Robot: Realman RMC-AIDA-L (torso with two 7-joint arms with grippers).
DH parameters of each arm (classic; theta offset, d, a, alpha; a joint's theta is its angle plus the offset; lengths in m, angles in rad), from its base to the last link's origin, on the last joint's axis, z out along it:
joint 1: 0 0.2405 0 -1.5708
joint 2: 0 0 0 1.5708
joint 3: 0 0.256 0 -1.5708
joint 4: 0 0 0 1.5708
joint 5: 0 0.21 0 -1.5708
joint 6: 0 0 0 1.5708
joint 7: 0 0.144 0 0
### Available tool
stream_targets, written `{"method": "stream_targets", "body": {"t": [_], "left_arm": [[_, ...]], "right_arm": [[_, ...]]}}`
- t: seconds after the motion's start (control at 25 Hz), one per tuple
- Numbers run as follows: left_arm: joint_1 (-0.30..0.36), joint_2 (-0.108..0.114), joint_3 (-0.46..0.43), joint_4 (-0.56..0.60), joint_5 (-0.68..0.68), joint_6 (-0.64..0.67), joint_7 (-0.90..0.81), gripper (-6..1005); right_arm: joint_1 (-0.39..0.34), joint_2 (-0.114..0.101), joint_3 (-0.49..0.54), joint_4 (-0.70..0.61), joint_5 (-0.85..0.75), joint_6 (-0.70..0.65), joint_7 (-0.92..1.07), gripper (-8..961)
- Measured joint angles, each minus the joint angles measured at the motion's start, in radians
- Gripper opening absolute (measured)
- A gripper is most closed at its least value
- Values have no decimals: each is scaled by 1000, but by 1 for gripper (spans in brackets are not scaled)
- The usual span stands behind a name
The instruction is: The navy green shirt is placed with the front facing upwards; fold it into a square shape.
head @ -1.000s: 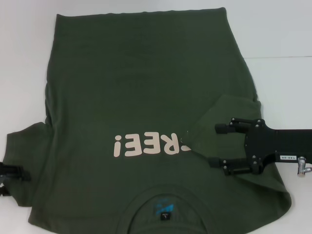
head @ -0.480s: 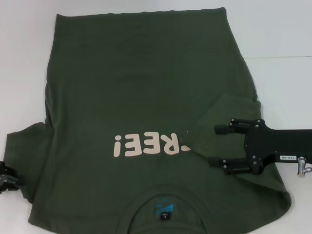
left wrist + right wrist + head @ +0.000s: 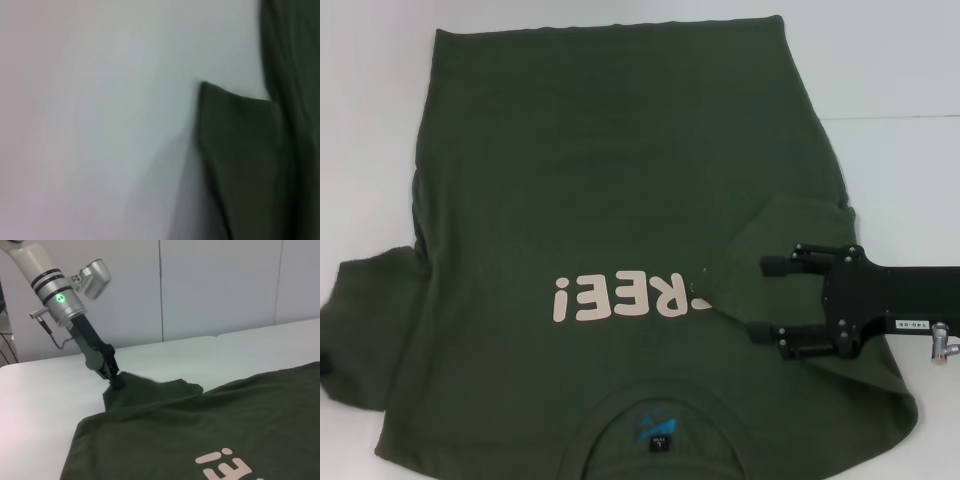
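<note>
The dark green shirt (image 3: 610,170) lies front up on the white table, its cream lettering (image 3: 630,297) and neck label (image 3: 658,432) toward the near edge. Its right sleeve (image 3: 770,235) is folded inward over the body. My right gripper (image 3: 768,298) stands open over that folded sleeve, nothing between its fingers. The left sleeve (image 3: 360,330) reaches the left border of the head view. In the right wrist view my left gripper (image 3: 115,381) pinches the edge of that sleeve (image 3: 145,390), which rises to its tip. The left wrist view shows a sleeve corner (image 3: 235,150).
The white table (image 3: 900,60) extends past the shirt on the right and far side. A seam line (image 3: 895,118) crosses it at the right. A pale panelled wall (image 3: 215,285) stands behind the table in the right wrist view.
My left gripper has slipped out past the head view's left edge, and the left sleeve now spreads to that edge. The right arm has not moved.
</note>
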Motion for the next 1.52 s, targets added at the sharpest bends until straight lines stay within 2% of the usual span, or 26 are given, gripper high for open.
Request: {"method": "stream_targets", "body": {"t": [0.28,0.6,0.8,1.24,1.4,1.52], "left_arm": [[4,5,-23,38,109,-64,-1,17],[-8,6,-13,45,105,-112,7,17],[-41,13,8,41,105,-151,12,17],[-40,16,16,40,113,-221,13,17],[-41,16,17,43,111,-203,14,16],[-50,18,18,47,65,-116,17,16]], "right_arm": [[-5,0,1,10,3,2,1,860],[-2,2,2,25,3,6,1,860],[-1,2,1,25,1,8,1,861],[-4,2,0,37,2,8,1,861],[-4,2,0,37,0,8,1,861],[-3,1,0,37,0,8,1,861]]}}
